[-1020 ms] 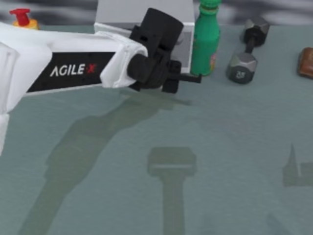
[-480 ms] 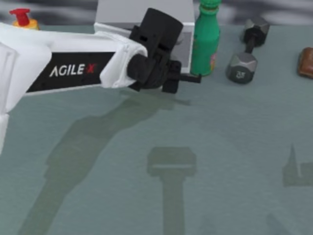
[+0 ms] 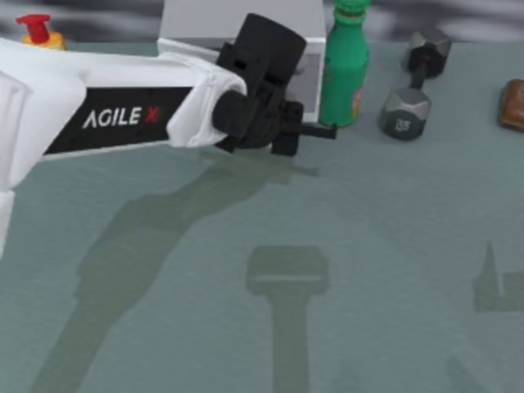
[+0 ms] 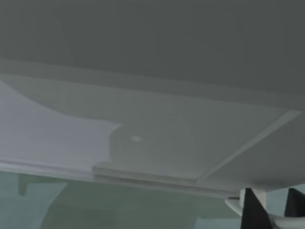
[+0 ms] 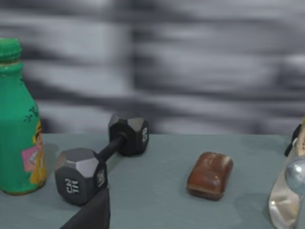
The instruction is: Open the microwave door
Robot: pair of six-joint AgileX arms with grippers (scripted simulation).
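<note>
The microwave (image 3: 205, 20) stands at the back of the table, left of centre. My left arm reaches across its front, so the microwave door is mostly hidden in the top view. My left gripper (image 3: 315, 129) sits low at the front right corner. In the left wrist view the door's grey window (image 4: 157, 143) fills the picture. My left gripper (image 4: 269, 205) has its two dark fingertips (image 4: 252, 212) close together on either side of the slim white handle (image 4: 262, 194). The door lies flush with the frame. My right arm is parked out of the top view, and only one dark finger (image 5: 93, 214) shows.
A green bottle (image 3: 344, 70) stands right beside the microwave. A black dumbbell (image 3: 413, 82) and a brown block (image 3: 513, 105) lie further right. A yellow bottle with a red pump top sits at the back left. A shiny silver object (image 5: 286, 191) is near the right gripper.
</note>
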